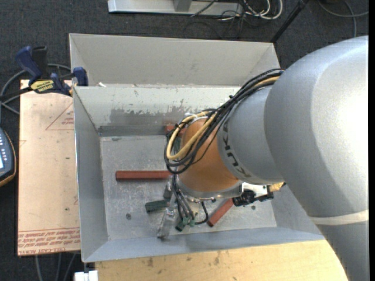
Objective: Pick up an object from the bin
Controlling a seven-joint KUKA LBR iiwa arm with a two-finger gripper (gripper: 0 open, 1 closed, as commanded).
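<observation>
My gripper (167,222) reaches down near the bin's front wall, left of centre, below the arm's orange wrist cover. A dark green flat piece (156,205) lies on the bin floor right beside it, on its left, touching or nearly so. A long red-brown bar (140,175) lies flat a little farther back and to the left. A short reddish stick (218,214) lies slanted to the right of the gripper, partly under the wrist cables.
A small red thing (170,127) peeks out at the bin's back wall behind the orange cover. The arm and cover hide the bin's middle and right part. Bare floor shows along the left side, with a small dark speck (128,216).
</observation>
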